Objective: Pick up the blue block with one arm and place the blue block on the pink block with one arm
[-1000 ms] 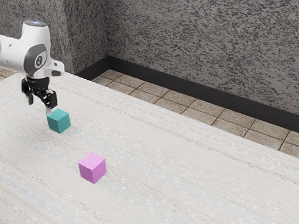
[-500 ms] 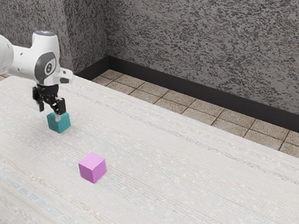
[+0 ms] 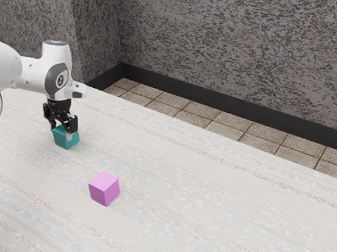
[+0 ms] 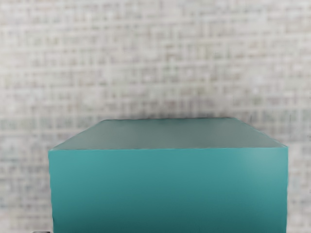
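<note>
Blue block [image 3: 66,140] rests on the pale table [image 3: 221,194], near the exterior view's left. The white arm [image 3: 15,73] holds the black gripper [image 3: 62,128] down over the block's top, hiding the block's upper part. Whether it clamps the block I cannot tell. The pink block [image 3: 104,188] lies apart, nearer the camera. In the wrist view the blue block [image 4: 167,184] sits just under the hand, its lower part cut off.

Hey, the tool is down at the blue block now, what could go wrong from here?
1. The tool sits low over the blue block, close to the table. An off-centre grip may let the block twist or slip when lifted.
2. The pink block looks no bigger than the blue one and stands loose. A slightly offset placement may shove it or let the blue block tip off.
</note>
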Controlling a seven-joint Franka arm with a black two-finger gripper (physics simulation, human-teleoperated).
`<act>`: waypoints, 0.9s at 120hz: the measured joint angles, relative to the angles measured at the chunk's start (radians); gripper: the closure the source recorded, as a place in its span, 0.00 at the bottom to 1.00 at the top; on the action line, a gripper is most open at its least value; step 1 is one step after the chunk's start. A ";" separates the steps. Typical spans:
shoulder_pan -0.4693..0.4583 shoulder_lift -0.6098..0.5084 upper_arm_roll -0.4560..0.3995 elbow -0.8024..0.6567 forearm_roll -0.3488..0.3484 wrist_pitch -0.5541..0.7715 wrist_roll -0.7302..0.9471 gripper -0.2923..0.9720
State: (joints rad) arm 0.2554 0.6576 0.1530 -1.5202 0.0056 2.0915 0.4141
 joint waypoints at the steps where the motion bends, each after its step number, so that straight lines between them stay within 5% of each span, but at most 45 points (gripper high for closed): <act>1: 0.001 0.002 -0.001 0.002 0.000 0.000 0.000 0.33; 72: 0.062 0.031 -0.070 0.045 0.011 -0.028 0.006 0.48; 108: 0.143 -0.254 -0.204 -0.196 0.047 -0.054 -0.004 0.49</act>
State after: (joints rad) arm 0.3984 0.4035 -0.0514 -1.7159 0.0522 2.0372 0.4105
